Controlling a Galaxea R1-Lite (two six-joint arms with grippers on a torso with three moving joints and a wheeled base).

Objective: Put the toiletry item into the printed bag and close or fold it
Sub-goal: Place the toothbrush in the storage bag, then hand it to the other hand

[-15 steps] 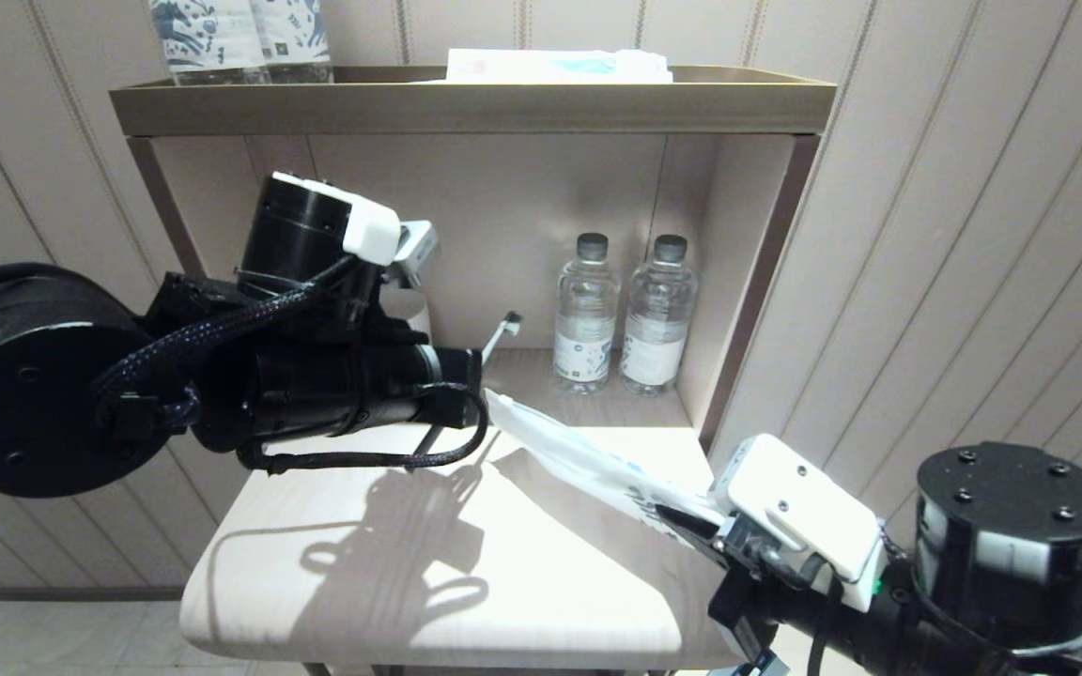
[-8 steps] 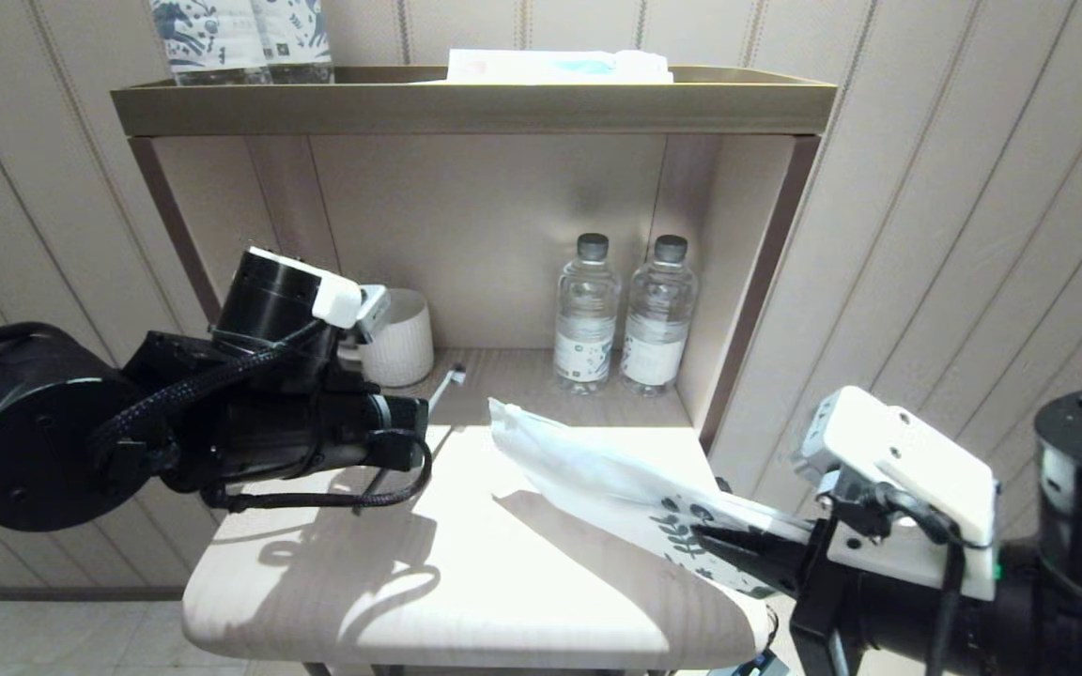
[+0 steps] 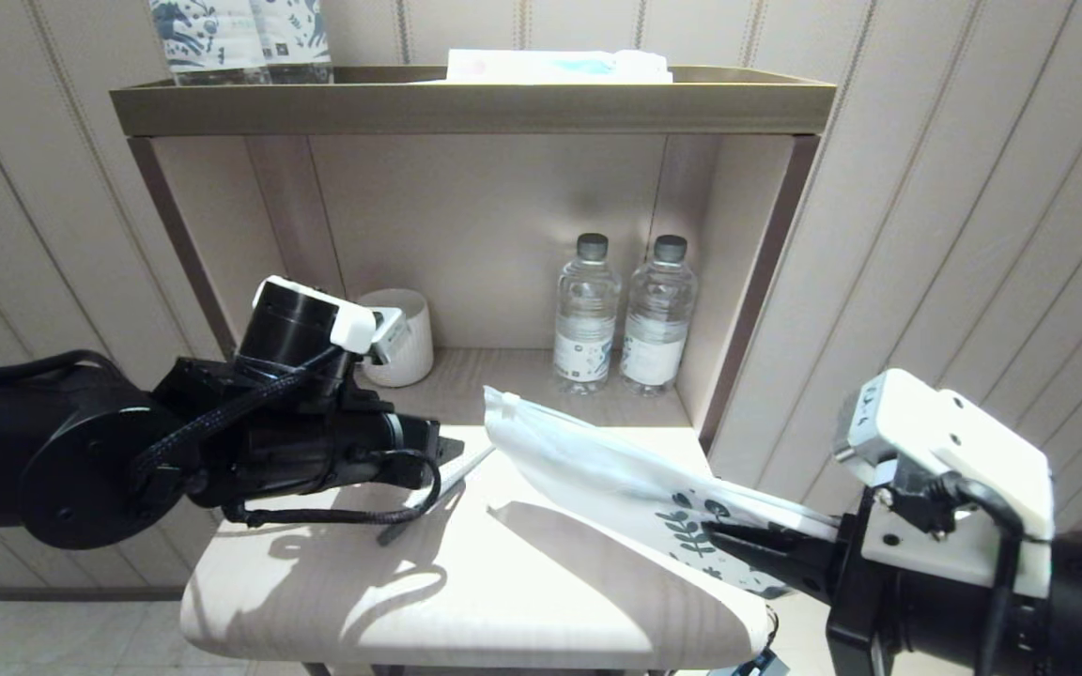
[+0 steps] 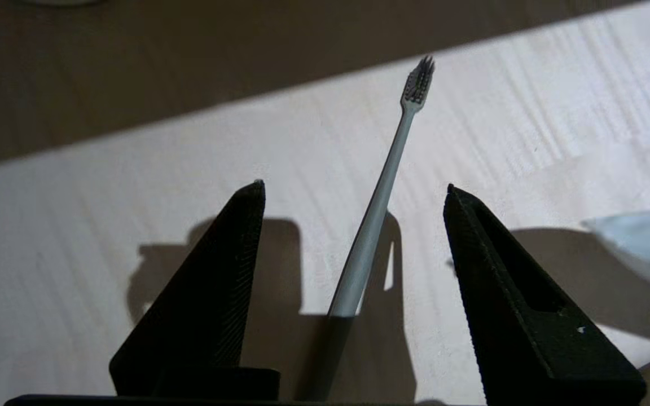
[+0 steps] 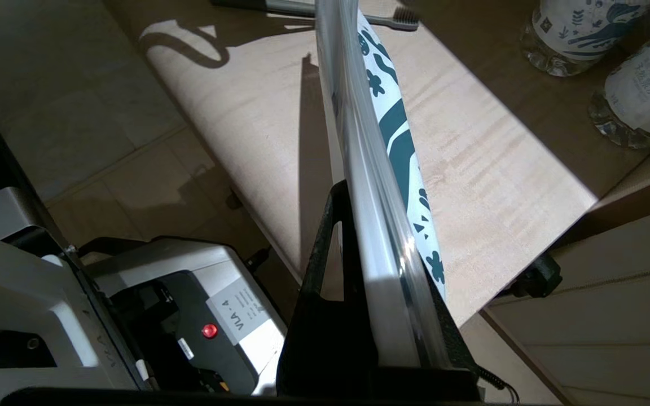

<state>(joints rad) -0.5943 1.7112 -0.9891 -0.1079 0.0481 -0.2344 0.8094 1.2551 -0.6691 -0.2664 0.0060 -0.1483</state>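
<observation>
The slim grey toothbrush lies on the pale tabletop, its bristle head pointing toward the bag's mouth. My left gripper is low over the table, open, its fingers either side of the handle and touching it nowhere. The printed bag is white with dark leaf prints and slants up off the table. My right gripper, at the table's right front corner, is shut on its printed end. The toothbrush head shows beside the bag's far end.
Two water bottles stand at the back of the alcove, a white cup at its left. Navy-printed packs stand on the upper shelf. The robot's base is below the table's front edge.
My left arm came down from in front of the alcove to the tabletop, and the toothbrush now lies between its open fingers. My right gripper drew the bag's printed end rightward.
</observation>
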